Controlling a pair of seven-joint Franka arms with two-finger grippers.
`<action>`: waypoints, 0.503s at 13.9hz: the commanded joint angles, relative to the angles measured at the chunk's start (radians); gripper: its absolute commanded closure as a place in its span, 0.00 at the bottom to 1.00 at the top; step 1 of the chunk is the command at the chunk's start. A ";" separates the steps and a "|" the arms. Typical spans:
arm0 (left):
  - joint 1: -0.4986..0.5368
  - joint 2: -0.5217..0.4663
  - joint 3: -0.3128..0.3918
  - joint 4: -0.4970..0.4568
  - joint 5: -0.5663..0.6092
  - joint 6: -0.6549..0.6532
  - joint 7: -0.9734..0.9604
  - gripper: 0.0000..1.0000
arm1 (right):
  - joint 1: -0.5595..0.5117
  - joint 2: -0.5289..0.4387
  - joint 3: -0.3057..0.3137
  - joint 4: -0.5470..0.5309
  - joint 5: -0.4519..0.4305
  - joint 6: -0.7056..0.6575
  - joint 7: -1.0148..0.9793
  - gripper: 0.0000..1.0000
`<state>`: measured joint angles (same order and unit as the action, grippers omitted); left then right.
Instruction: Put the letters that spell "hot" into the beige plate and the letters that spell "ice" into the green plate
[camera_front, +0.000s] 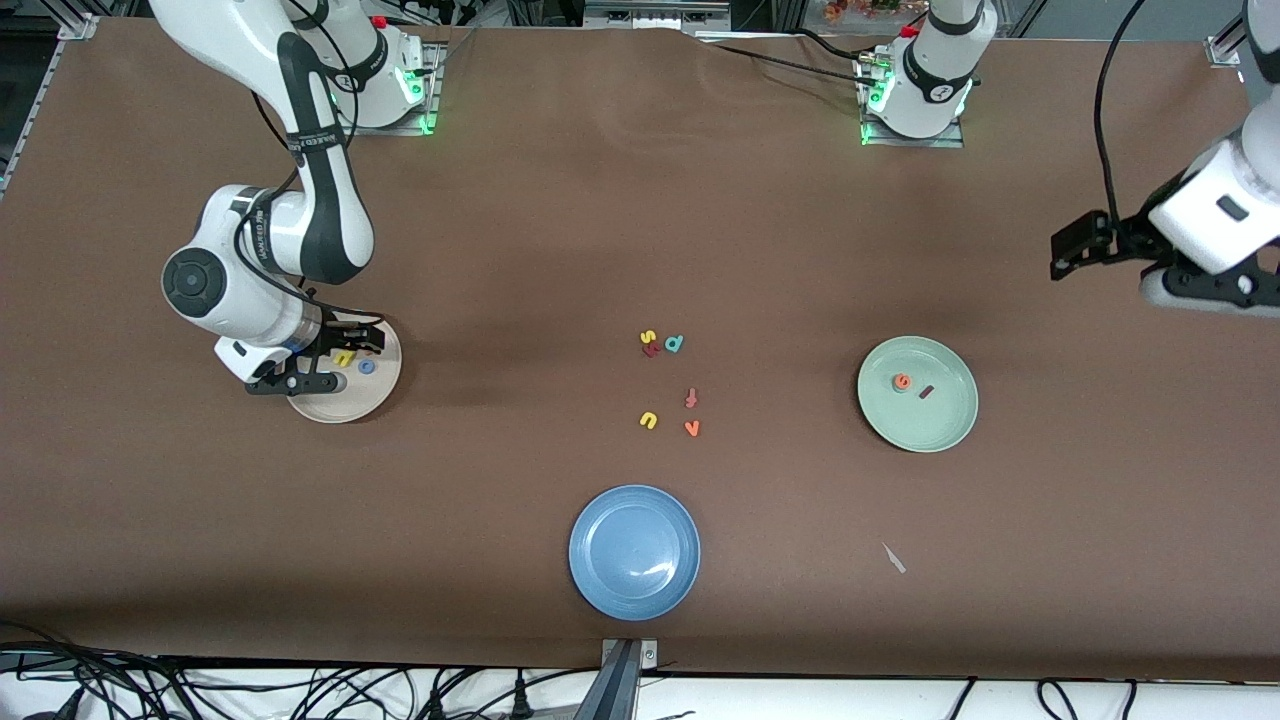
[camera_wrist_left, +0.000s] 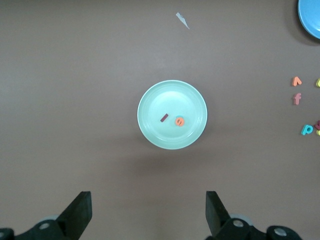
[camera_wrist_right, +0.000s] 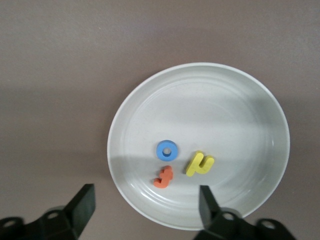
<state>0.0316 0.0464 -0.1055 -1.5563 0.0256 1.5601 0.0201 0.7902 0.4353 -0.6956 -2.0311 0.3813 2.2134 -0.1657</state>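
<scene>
The beige plate (camera_front: 345, 405) is round and shallow with a raised rim, and it lies at the right arm's end of the table. In it lie three tiny foam letters close together: a yellow h (camera_wrist_right: 199, 164), a blue ring-shaped o (camera_wrist_right: 166, 150) and an orange hooked t (camera_wrist_right: 164, 177). The right gripper (camera_wrist_right: 142, 202) hangs low over this plate with its fingers spread apart and nothing between them; the t lies free just below them.

The green plate (camera_front: 940, 425), pale mint and the same size, lies toward the left arm's end of the table from the beige plate. It holds a dark red bar-shaped i (camera_wrist_left: 164, 118) and an orange e (camera_wrist_left: 179, 121), which sits on a teal letter that barely shows under it. The left gripper (camera_wrist_left: 149, 212) waits in the air above the table beside the green plate, fingers wide apart and empty.

Between the two plates lie loose letters: a yellow s (camera_front: 647, 337), a teal d (camera_front: 675, 344), a pinkish-red cross-shaped letter (camera_front: 690, 399), a yellow u (camera_front: 648, 421) and an orange v (camera_front: 692, 428). A blue plate (camera_front: 634, 551) lies nearer the front camera than these.

The lettering on the right arm's black band is too small to read.
</scene>
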 joint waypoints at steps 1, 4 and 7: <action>-0.010 -0.121 0.024 -0.160 -0.015 0.101 0.024 0.00 | -0.009 -0.006 0.005 0.029 0.019 -0.032 0.047 0.00; -0.010 -0.079 0.018 -0.099 -0.015 0.034 0.020 0.00 | 0.000 -0.006 0.005 0.032 0.008 -0.043 0.081 0.00; -0.012 -0.063 0.017 -0.080 -0.015 0.031 0.015 0.00 | -0.014 -0.022 0.016 0.078 -0.039 -0.158 0.112 0.00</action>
<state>0.0302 -0.0317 -0.0993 -1.6657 0.0256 1.6082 0.0206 0.7913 0.4354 -0.6921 -1.9890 0.3767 2.1279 -0.0918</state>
